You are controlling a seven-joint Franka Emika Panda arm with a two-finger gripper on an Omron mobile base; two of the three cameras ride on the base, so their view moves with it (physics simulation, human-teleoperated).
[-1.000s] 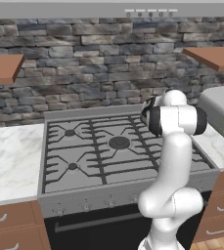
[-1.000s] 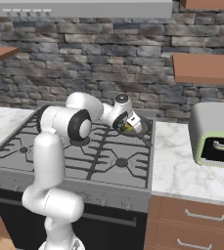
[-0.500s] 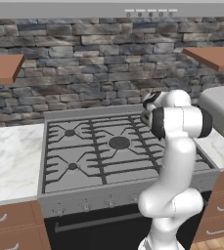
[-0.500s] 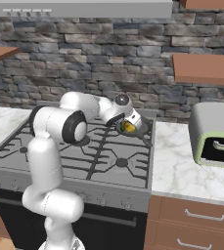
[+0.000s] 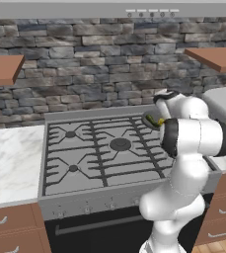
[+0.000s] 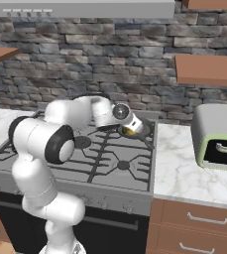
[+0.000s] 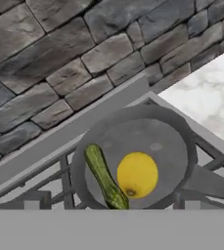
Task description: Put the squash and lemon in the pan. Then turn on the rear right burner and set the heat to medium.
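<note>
Gripper (image 6: 131,125) with jaws spread wide and empty, poised above the pan (image 7: 174,141) at the stove's rear right corner. Inside lie the lemon (image 7: 137,175), firm and prone to rolling, and the squash (image 7: 103,177), rigid, best grasped mid-length.

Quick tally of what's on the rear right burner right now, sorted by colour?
Dark grey: 1, the pan
Green: 1, the squash, lying in the pan
Yellow: 1, the lemon, in the pan beside the squash
Total: 3
</note>
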